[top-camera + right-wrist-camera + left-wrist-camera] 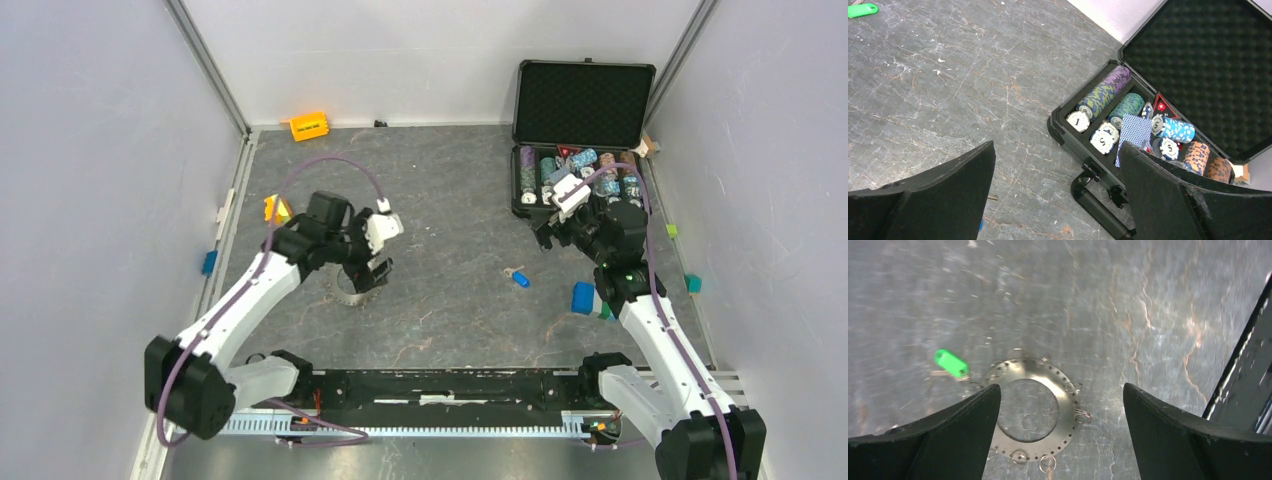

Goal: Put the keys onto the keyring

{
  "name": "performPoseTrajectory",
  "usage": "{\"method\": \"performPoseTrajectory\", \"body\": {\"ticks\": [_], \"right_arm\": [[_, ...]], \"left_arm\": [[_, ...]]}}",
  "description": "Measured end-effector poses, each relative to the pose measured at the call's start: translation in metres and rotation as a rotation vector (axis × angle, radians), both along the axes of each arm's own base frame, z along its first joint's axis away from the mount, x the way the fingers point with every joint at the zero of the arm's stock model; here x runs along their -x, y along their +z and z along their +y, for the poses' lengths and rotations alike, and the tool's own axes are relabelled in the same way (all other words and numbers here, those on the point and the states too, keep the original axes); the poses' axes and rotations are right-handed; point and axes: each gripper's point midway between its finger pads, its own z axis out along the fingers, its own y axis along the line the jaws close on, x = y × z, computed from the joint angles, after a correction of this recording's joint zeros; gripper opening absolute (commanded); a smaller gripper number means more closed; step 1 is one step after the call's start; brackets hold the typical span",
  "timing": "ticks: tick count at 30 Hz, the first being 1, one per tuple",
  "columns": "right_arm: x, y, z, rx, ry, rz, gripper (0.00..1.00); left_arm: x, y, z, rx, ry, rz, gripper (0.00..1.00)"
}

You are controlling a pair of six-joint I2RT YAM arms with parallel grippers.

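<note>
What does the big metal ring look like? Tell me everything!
The keyring is a flat, silvery-grey metal band with a wide round hole. Tiny holes dot its rim, and small wire loops hang off its edge. It lies flat on the table, under the open left gripper, unheld. The green key lies by its edge.

The white-and-black left arm [235, 305] stretches forward from its base and slants toward the middle. Its wrist is bent over, so the black two-finger left tool [372, 268] points steeply downward. In the left wrist view its dark fingers [948, 440] are spread wide with nothing between them. The matching right arm [660, 330] rises from its base and leans forward and slightly inward. The right tool [548, 232] tilts down and leftward, and its fingers [933, 200] are likewise spread wide and empty.
</note>
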Motion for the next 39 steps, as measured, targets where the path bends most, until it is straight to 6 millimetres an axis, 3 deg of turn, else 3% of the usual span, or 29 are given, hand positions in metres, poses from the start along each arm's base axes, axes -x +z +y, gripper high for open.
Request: {"method": "performPoseTrajectory", "body": {"ticks": [6,12,21,30,32,35,39], "right_arm": [[0.0,-0.003,0.003,0.007,0.02,0.005,0.98],[-0.001,-0.013,0.005,0.014,0.035,0.037,0.98],[-0.001,-0.026,0.008,0.022,0.056,0.078,0.98],[-0.002,-0.029,0.009,0.032,0.072,0.084,0.98],[-0.002,-0.031,0.01,0.033,0.072,0.089,0.98],[-0.003,-0.041,0.009,0.039,0.071,0.121,0.98],[-0.002,-0.08,0.012,0.102,0.074,0.259,0.98]], "left_arm": [[0.012,-0.061,-0.008,-0.183,-0.134,0.146,0.84],[0.002,-0.092,-0.014,-0.294,-0.209,0.195,0.76],[-0.023,-0.111,-0.013,-0.4,-0.255,0.184,0.6],[-0.024,-0.124,0.001,-0.492,-0.287,0.205,0.54],[-0.024,-0.124,0.002,-0.499,-0.286,0.206,0.55],[-0.023,-0.124,0.002,-0.5,-0.285,0.206,0.66],[-0.022,-0.119,-0.003,-0.458,-0.285,0.184,0.72]]}}
